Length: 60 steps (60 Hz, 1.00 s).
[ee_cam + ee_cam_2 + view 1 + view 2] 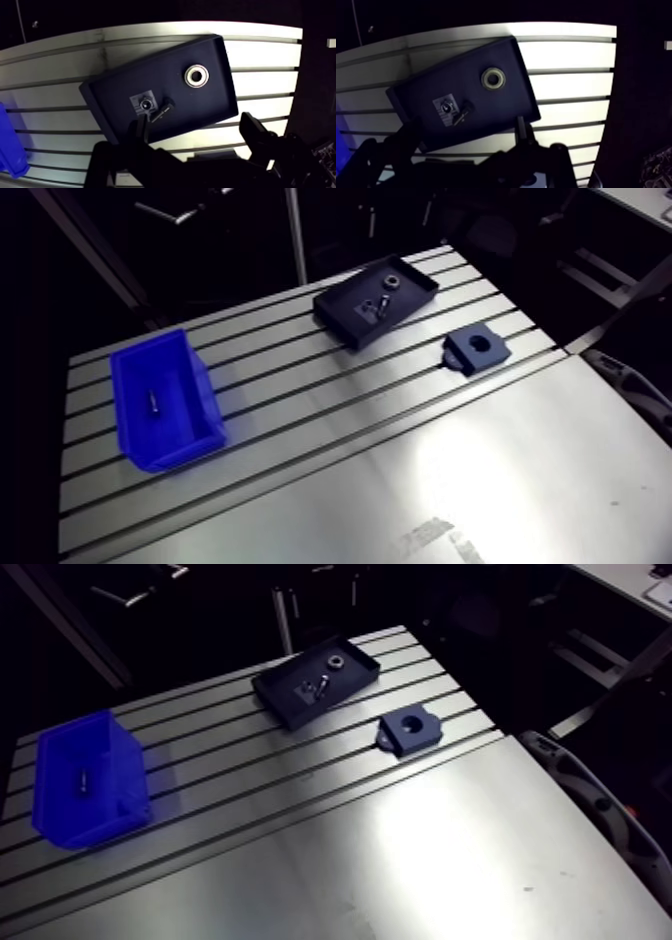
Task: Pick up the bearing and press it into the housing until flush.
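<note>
The bearing (197, 76), a silvery ring, lies flat in the far right part of a shallow black tray (340, 316) on the far side of the slotted table (500, 468). It has bare tray floor all round it and touches nothing else. Two small parts share the tray to its left, well apart from it: a pale square piece with a dark round centre (145, 104) and, just beside that, a short dark cylinder (164, 109). The housing (476, 348), a dark blue block with a round hole on top, sits on the table to the right of the tray and nearer, apart from it. A blue bin (190, 403) stands far to the left with a small bolt (154, 401) inside. In the wrist view the pincer (195, 124) hangs over the tray's near edge, its fingers spread wide and gripping nothing; the bearing lies ahead of it.
</note>
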Tool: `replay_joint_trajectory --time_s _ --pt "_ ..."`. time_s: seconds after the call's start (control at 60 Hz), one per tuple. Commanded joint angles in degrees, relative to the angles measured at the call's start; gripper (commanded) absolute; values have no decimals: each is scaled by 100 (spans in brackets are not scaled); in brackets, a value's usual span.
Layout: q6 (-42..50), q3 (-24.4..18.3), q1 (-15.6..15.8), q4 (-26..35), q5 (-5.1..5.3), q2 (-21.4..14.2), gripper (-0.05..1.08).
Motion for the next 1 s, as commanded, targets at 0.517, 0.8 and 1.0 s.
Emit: replay_joint_trajectory --time_s 0.517,0.8,1.0 --pt "-7 -105 -50 -350 0 569 14" --pt "-7 -106 -50 -358 0 632 20" --pt "0 -63 -58 -385 0 666 23"
